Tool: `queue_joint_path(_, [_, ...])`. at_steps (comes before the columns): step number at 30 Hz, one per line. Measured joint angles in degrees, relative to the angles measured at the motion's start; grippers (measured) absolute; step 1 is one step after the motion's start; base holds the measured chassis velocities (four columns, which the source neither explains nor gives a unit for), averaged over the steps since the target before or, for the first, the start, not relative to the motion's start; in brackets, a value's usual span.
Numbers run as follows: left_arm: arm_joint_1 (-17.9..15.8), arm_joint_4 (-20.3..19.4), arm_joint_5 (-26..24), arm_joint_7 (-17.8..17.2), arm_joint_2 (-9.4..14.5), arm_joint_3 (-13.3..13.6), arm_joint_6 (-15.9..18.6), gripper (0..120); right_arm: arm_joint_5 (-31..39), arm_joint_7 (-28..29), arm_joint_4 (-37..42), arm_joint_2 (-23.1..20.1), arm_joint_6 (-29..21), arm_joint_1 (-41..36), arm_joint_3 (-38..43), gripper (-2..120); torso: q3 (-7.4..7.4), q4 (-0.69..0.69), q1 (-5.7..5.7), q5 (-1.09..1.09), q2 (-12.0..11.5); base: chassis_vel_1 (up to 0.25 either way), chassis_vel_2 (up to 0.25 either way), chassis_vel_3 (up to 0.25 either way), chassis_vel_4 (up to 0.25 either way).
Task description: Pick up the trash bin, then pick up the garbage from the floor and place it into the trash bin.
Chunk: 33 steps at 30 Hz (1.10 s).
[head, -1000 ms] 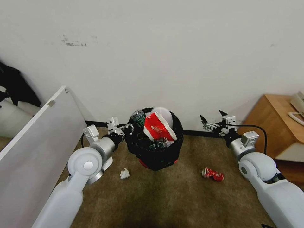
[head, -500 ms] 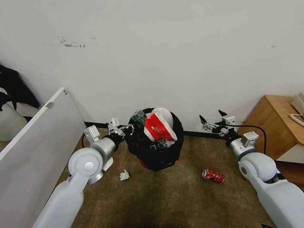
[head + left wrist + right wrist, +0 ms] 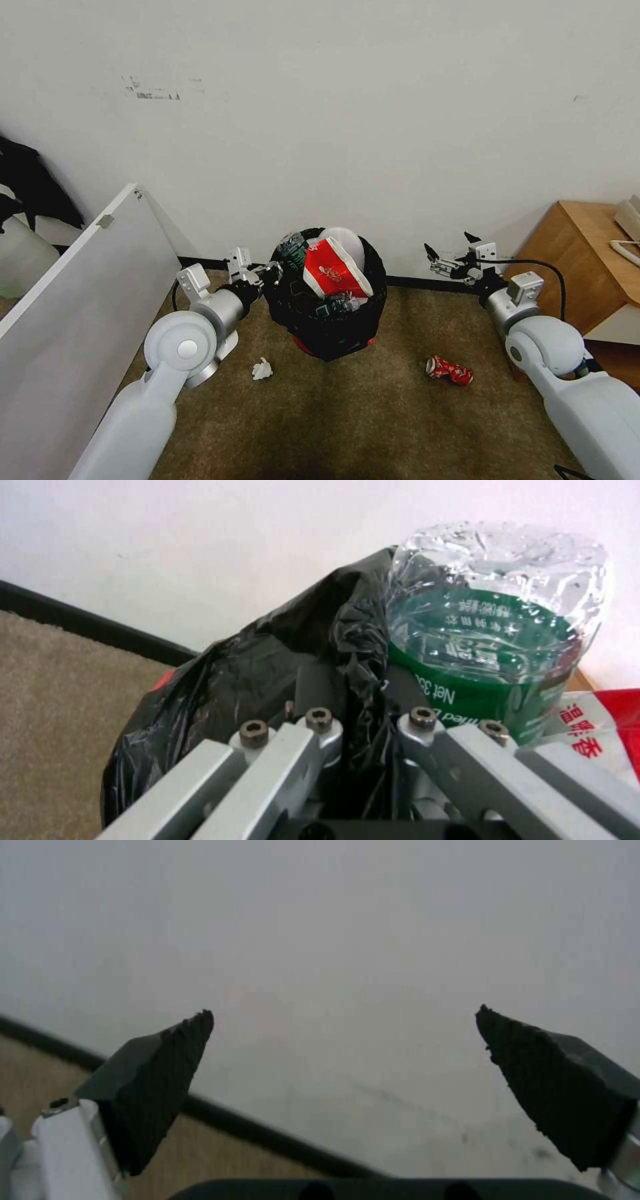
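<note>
The trash bin [image 3: 330,333], red with a black bag over its rim, hangs above the floor [image 3: 373,427] at the middle, stuffed with a red-white carton [image 3: 333,270], a clear green-label bottle [image 3: 291,245] and a white piece. My left gripper [image 3: 272,270] is shut on the bin's bagged rim [image 3: 347,680], beside the bottle [image 3: 493,630]. On the carpet lie a white paper wad [image 3: 263,369] and a crushed red can [image 3: 450,369]. My right gripper [image 3: 449,248] hovers open, right of the bin and above the can, its pads [image 3: 157,1080] wide apart facing the wall.
A white board [image 3: 73,320] leans at the left. A wooden cabinet [image 3: 587,267] stands at the right against the wall. A black baseboard [image 3: 413,283] runs along the wall behind the bin. Open carpet lies in front.
The right arm has shifted slightly right and back toward the wall. The camera tilted a little one second ago. The left gripper and bin stay as they were.
</note>
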Motion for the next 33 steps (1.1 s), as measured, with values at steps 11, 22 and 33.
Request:
queue_joint_path(11, [-0.2, 0.5, 0.0, 0.2, -0.1, -0.2, 0.0, 3, 3.5, -4.3, 4.9, -3.9, -17.9, -2.1, 3.0, 100, 0.0, -0.01, 0.0, -0.01, 0.0, 0.0, 0.0, 0.0, 0.0])
queue_joint_path(22, [-0.1, 0.5, 0.3, 0.5, -0.3, -0.5, 0.0, 3, 8.3, -8.5, 5.6, -6.6, -29.0, 0.9, 2.7, 100, 0.0, 0.0, 0.0, 0.0, 0.0, 0.0, 0.0, 0.0, 0.0])
queue_joint_path(33, [0.0, 0.9, 0.9, 0.9, -0.5, -0.6, 0.0, 3, -3.2, -30.9, 2.7, -11.1, -29.1, 0.2, 6.7, 100, 0.0, -0.01, 0.0, -0.01, 0.0, 0.0, 0.0, 0.0, 0.0])
